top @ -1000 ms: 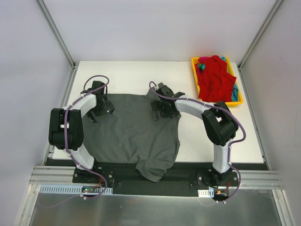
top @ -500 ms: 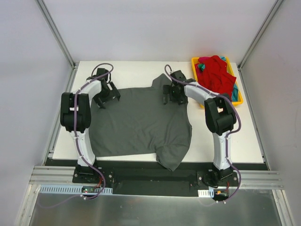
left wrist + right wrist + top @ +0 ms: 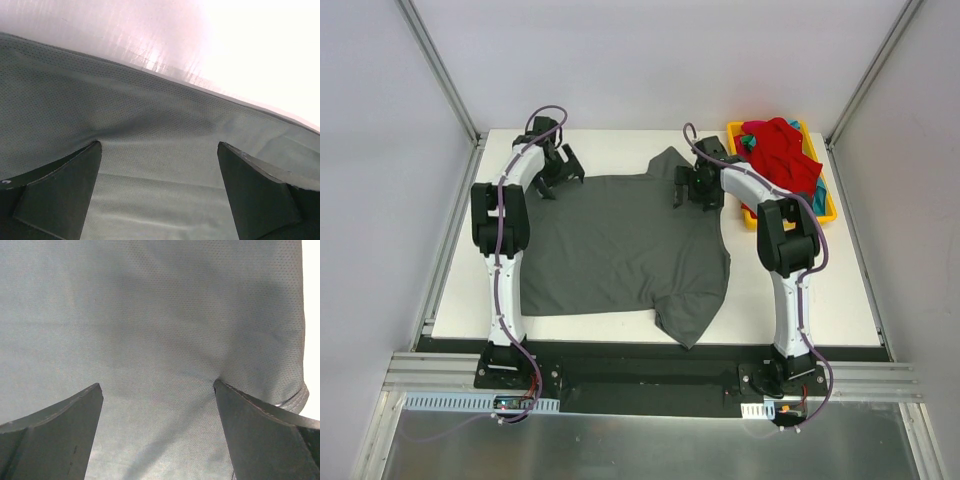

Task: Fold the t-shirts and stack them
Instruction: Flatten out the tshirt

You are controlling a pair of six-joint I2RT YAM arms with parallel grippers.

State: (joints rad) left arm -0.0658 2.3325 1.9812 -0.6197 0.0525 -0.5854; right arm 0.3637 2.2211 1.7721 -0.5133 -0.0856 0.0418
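A dark charcoal grey t-shirt (image 3: 620,250) lies spread on the white table (image 3: 800,280), one corner hanging toward the near edge. My left gripper (image 3: 560,178) is at its far left edge and my right gripper (image 3: 692,190) at its far right part. In the left wrist view the jaws (image 3: 159,146) stand wide apart, tips down on the grey cloth (image 3: 150,110). The right wrist view shows the same (image 3: 157,385), with the cloth (image 3: 150,315) puckered at one fingertip. A bright red t-shirt (image 3: 780,160) lies bunched over a bit of a teal one (image 3: 749,143).
A yellow plastic tray (image 3: 831,213) at the far right corner holds the red and teal shirts. Metal frame posts rise at the table's far corners. White walls close in on both sides.
Both grippers have moved away from the arm bases toward the far edge. The grey shirt has slid with them and lies flatter and more spread out.
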